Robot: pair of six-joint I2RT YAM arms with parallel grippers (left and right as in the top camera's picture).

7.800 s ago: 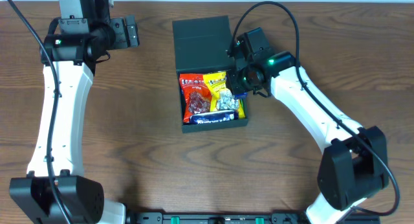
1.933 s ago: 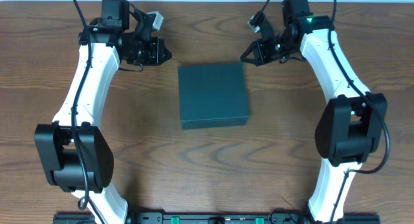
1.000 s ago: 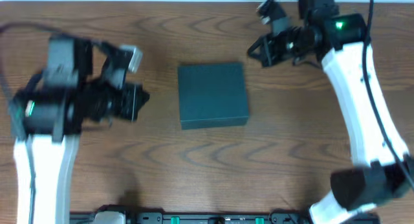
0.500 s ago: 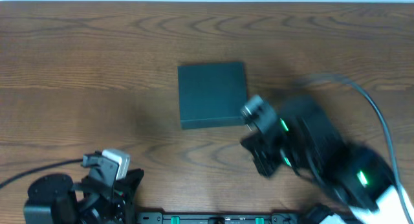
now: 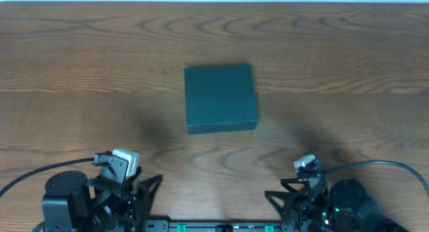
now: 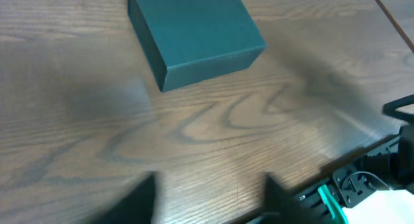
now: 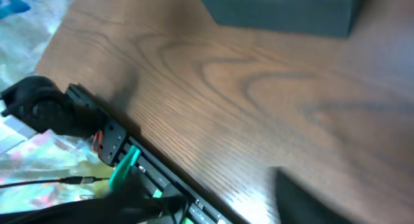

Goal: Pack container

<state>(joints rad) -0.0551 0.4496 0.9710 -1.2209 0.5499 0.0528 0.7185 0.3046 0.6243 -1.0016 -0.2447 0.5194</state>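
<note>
Retracted since half a second ago: the right arm, then blurred in mid-swing; both arms now sit folded at the near edge of the brown wood-grain tabletop, the right one no longer overlapping the box's corner.

Item 1. Dark teal-green, roughly square matte cardboard container. Position unchanged; flap lid shut flat; sits mid-tabletop, well apart from both arms. Crisp edges, plain unprinted faces.

Item 2. Left gripper. Jaws parted, nothing between them, only bare wood grain in the gap. Fingers dark and blurred.

Item 3. Right gripper. Jaws likewise spread and empty; both fingers show as dark smears at the lower corners.

Item 4. Black rail with green fittings along the near tabletop edge.

View notes. Overhead alone gives the container's full square outline and both folded arms together. The left wrist view adds the box's front and side walls, seen at an angle, and a soft shadow on the wood. The right wrist view crops the box to a strip of side wall at the top edge and shows a blurred multicoloured area past the tabletop edge; I cannot tell what it is.
</note>
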